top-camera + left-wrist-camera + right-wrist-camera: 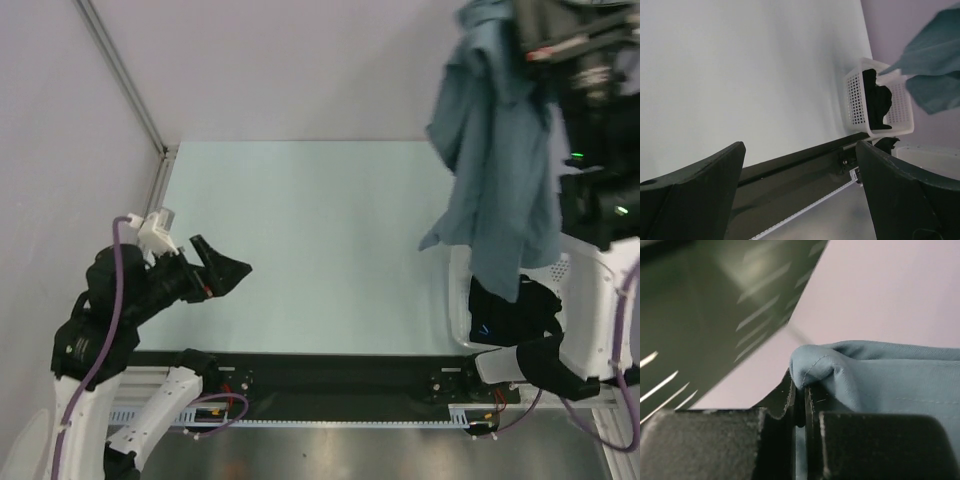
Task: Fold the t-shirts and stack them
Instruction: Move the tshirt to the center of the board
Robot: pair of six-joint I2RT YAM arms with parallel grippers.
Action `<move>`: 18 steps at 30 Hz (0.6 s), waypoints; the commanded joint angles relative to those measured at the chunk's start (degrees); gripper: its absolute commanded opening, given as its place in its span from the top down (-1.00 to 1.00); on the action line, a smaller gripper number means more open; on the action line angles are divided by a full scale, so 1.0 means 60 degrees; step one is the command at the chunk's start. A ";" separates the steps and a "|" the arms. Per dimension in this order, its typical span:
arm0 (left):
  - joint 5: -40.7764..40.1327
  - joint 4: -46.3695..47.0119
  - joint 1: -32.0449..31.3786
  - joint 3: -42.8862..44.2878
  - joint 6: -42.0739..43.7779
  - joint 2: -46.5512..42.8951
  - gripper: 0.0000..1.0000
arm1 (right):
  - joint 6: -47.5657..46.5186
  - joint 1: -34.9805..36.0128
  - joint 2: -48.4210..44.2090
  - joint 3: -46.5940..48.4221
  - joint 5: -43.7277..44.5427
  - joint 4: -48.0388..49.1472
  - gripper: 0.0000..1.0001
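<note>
A slate grey-blue t-shirt [495,160] hangs in the air at the right, bunched and dangling over the basket. My right gripper [799,387] is shut on a folded edge of that grey-blue t-shirt [880,385], high up near the top right corner of the top view. A black t-shirt [510,310] lies crumpled inside the white basket [457,300]; it also shows as the black t-shirt [877,102] in the left wrist view. My left gripper [228,272] hovers high above the left of the table, open and holding nothing, its fingers [700,185] wide apart.
The white lattice basket [856,100] stands at the table's near right corner. A pale green table top [310,240] stretches between the arms. A metal post [125,75] runs along the left wall. A black rail [330,385] edges the near side.
</note>
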 commanded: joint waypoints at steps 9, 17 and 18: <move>-0.1366 -0.2027 0.0060 0.1462 -0.0689 -0.1672 -0.97 | -0.0593 0.5714 -0.1113 -0.7763 -0.1789 -0.1105 -0.22; -0.0859 -0.0519 0.0060 -0.0803 -0.0995 -0.0853 -0.47 | -0.3769 0.5055 -0.2506 -1.1721 -0.2111 -0.4791 -0.65; -0.0435 0.0161 0.0060 -0.1779 -0.1228 -0.0721 -0.36 | -0.4034 0.5040 -0.2550 -1.2043 -0.2169 -0.4909 -0.63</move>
